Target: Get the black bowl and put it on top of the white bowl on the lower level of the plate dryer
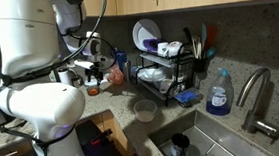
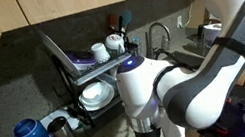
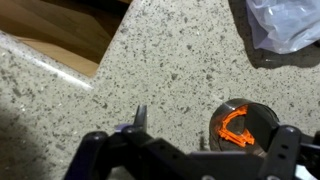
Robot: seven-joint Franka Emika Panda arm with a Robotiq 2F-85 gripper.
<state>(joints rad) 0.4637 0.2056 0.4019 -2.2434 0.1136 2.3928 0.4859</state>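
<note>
In the wrist view the black bowl, small, dark and round with a shiny rim and an orange shape inside, stands on the speckled counter. My gripper is open above it, with the bowl under the span near the right finger and nothing held. In an exterior view the gripper hangs over the bowl. The plate dryer is a two-tier black wire rack, seen in both exterior views. The white bowl sits on its lower level.
A crumpled plastic bag lies beside the bowl. A pale translucent bowl stands in front of the rack. An upright white plate, mugs, a blue soap bottle, faucet and sink are nearby. The counter edge is close.
</note>
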